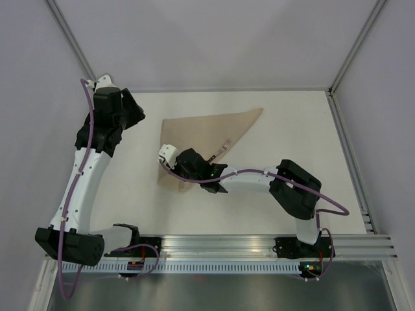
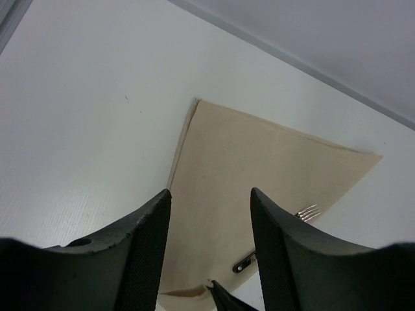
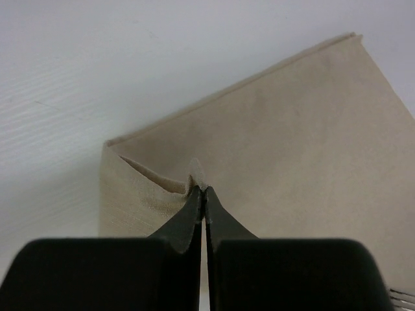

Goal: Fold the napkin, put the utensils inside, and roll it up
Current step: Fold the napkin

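The tan napkin [image 1: 217, 129] lies on the white table folded into a triangle, its long point toward the far right. A fork [image 1: 220, 149] with a dark handle rests on it near its right edge; its silvery tines [image 2: 309, 211] point away. My right gripper [image 3: 203, 189] is shut on the napkin's near corner, which stands pinched up in a small peak above a turned-over flap [image 3: 139, 194]. In the top view that gripper [image 1: 185, 173] sits over the napkin's lower left part. My left gripper [image 2: 211, 191] hangs open above the table at the napkin's left, holding nothing.
A metal rail [image 1: 259, 246] runs along the near edge by both arm bases. Grey enclosure walls with aluminium posts [image 1: 350, 58] close the back and sides. The right forearm [image 1: 249, 178] stretches across the table just in front of the napkin.
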